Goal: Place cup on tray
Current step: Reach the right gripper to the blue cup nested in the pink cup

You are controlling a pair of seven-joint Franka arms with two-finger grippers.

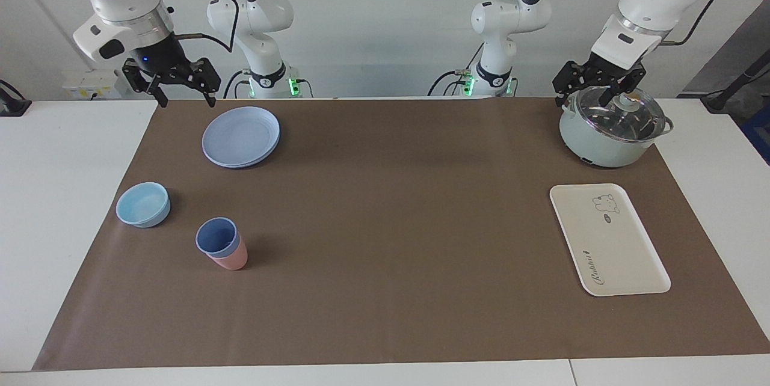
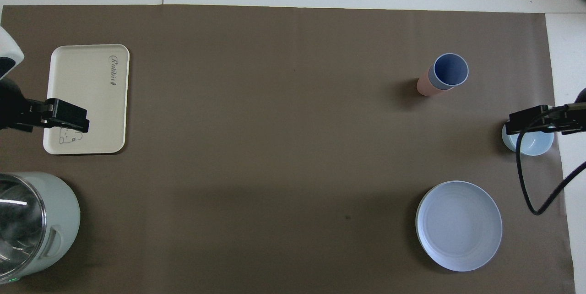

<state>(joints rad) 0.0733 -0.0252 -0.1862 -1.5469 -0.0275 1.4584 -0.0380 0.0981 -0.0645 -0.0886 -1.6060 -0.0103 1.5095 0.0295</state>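
The periwinkle-blue cup (image 1: 216, 237) stands nested inside a pink cup (image 1: 230, 260) toward the right arm's end of the table; it also shows in the overhead view (image 2: 451, 70). The cream tray (image 1: 607, 242) with the bear print lies bare toward the left arm's end, and shows in the overhead view too (image 2: 87, 97). My right gripper (image 1: 184, 95) is open and empty, raised above the mat's edge beside the round plate. My left gripper (image 1: 592, 95) is open and empty, raised near the cream tray.
A round blue-lilac plate (image 1: 241, 136) lies near the right arm's base. A low light-blue bowl (image 1: 143, 204) sits beside the cups. A pale green pot with a glass lid (image 1: 610, 127) stands nearer to the robots than the tray. A brown mat (image 1: 397, 223) covers the table.
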